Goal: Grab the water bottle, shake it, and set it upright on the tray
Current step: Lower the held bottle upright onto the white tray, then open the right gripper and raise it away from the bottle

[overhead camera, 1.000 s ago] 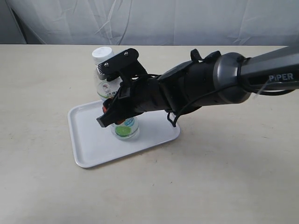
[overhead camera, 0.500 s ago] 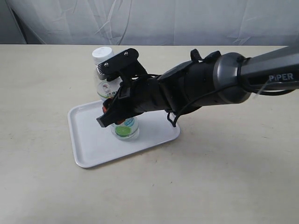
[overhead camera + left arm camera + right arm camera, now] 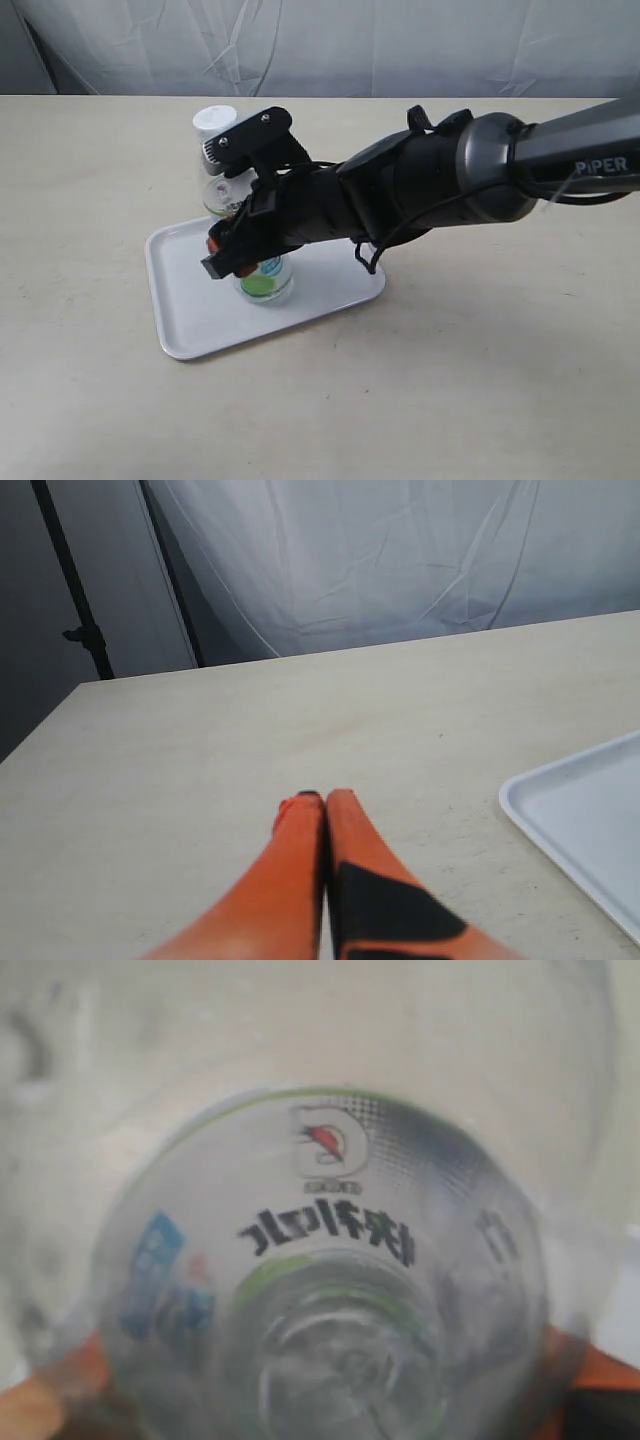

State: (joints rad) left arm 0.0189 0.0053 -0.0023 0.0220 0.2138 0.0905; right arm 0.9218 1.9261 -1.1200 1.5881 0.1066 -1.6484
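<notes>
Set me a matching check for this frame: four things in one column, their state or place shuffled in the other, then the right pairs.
Column A
1. water bottle
2. tray
3. left gripper
4. right gripper

Column B
a. shut, nothing between its fingers, above bare table
b. white, lying flat on the table
c. open around the bottle's body
d. clear with a white cap, base over the tray

Pairs: 1-d, 2-b, 3-a, 4-c
</notes>
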